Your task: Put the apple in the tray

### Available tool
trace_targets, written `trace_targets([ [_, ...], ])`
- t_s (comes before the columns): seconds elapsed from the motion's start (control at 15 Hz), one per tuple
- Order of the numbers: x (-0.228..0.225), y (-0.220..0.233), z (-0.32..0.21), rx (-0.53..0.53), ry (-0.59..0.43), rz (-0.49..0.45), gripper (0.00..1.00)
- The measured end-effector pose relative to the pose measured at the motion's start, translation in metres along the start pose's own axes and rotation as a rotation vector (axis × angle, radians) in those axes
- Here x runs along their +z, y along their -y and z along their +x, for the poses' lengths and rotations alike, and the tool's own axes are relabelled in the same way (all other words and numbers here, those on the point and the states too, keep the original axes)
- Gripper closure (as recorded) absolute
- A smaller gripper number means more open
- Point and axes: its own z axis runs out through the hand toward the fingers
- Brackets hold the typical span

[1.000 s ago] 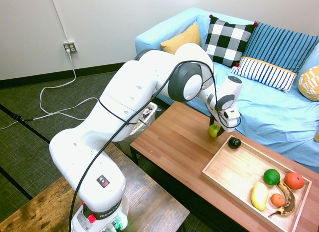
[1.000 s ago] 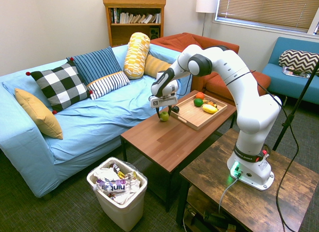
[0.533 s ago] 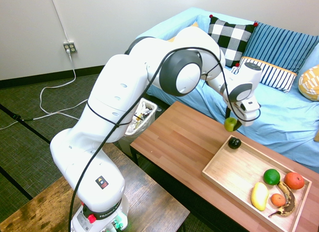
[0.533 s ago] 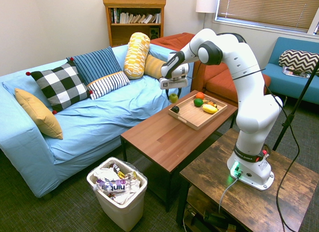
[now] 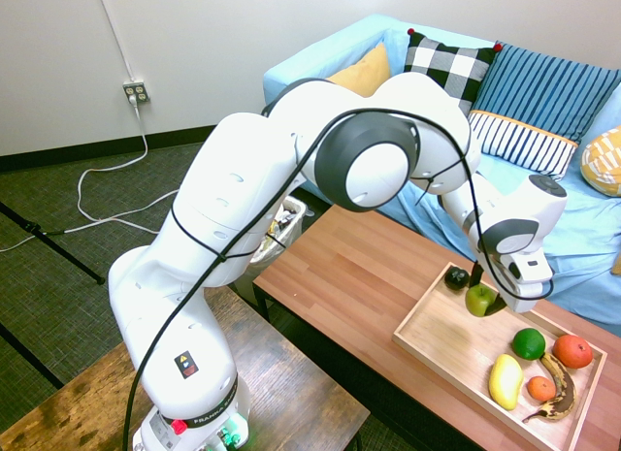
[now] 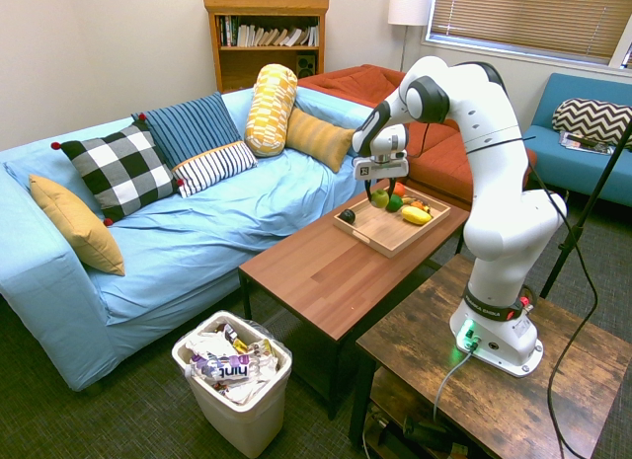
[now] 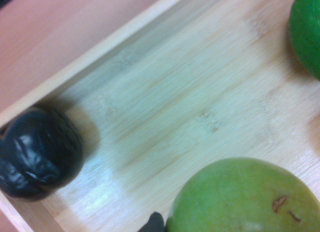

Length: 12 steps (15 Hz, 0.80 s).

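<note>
The white arm's gripper (image 5: 482,288) is squeezed shut on the small round yellow-green apple (image 5: 478,300). It holds the apple up in the air over the big flat light wooden tray (image 5: 456,349), near the corner with the wrinkly black fruit (image 5: 456,277). The apple looks a bit high, though that is hard to tell. If it drops from there, it could bounce, roll, or bump the black fruit.
</note>
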Motion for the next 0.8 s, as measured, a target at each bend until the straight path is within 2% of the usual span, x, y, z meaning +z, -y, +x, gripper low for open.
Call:
trace_targets([
  [0.4,0.058,-0.01,0.0,0.008,0.048,-0.03,1.0],
  [0.8,0.072,-0.013,-0.001,0.011,0.07,-0.029,1.0],
])
